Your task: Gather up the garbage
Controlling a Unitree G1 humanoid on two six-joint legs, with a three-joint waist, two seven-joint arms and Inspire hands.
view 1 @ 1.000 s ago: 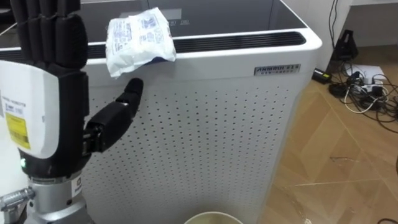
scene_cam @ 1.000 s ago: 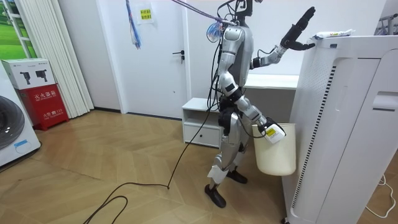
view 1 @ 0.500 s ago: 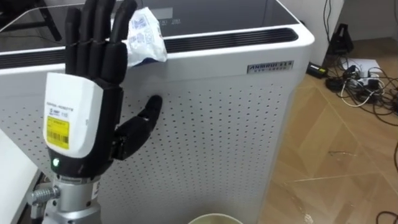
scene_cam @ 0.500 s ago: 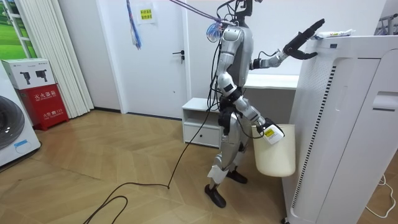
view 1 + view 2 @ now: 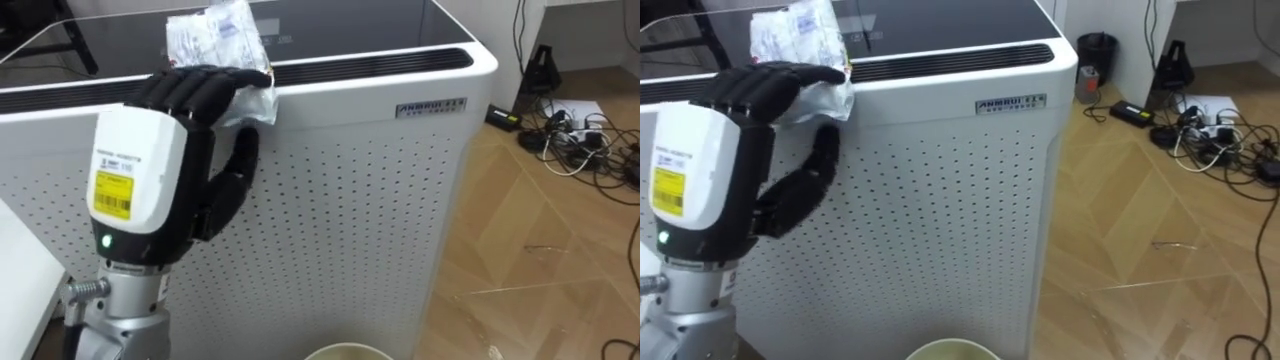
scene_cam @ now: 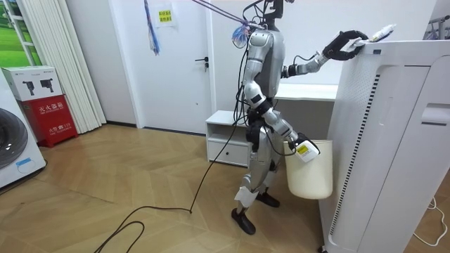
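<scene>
Atop the white unit [image 5: 380,200], left hand [image 5: 150,190] curls over the wrapper [image 5: 215,30]

Packet [image 5: 214,34] lies atop the purifier [image 5: 350,210] — cables [image 5: 585,150] on floor [image 5: 540,260], right.

- This is a household room: a tall white perforated air purifier [image 5: 340,200] stands on a wood-plank floor [image 6: 126,190].
- Well apart from the air purifier, at the room view's left edge, are a front-loading washing machine [image 6: 13,151], stacked boxes [image 6: 55,121] and long pale curtains [image 6: 60,63].
- Between those and the air purifier are a white door [image 6: 184,67] and a low white cabinet [image 6: 225,137].
- On the floor to the air purifier's right in the eye views lies a tangle of cables and chargers [image 5: 580,150].
</scene>
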